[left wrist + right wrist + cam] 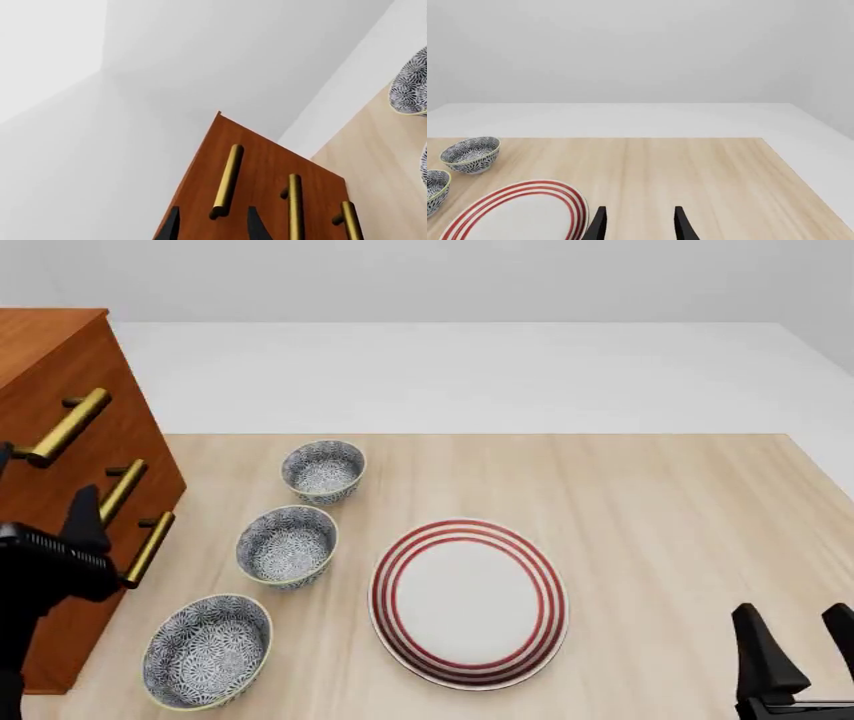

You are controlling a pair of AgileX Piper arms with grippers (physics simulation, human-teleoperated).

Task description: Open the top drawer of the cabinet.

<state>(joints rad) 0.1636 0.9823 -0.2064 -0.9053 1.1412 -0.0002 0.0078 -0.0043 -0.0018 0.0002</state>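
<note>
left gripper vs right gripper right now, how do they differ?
Position: the left gripper sits at the cabinet, fingers either side of the top drawer's brass handle; the right gripper is low over the bare table, right of the striped plate.
Aim: the left gripper faces the drawer fronts; the right gripper faces the open tabletop.
Shared: both are open and hold nothing.

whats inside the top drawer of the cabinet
Cannot be seen: the top drawer is shut flush in the cabinet. Only its front and brass handle show.
</note>
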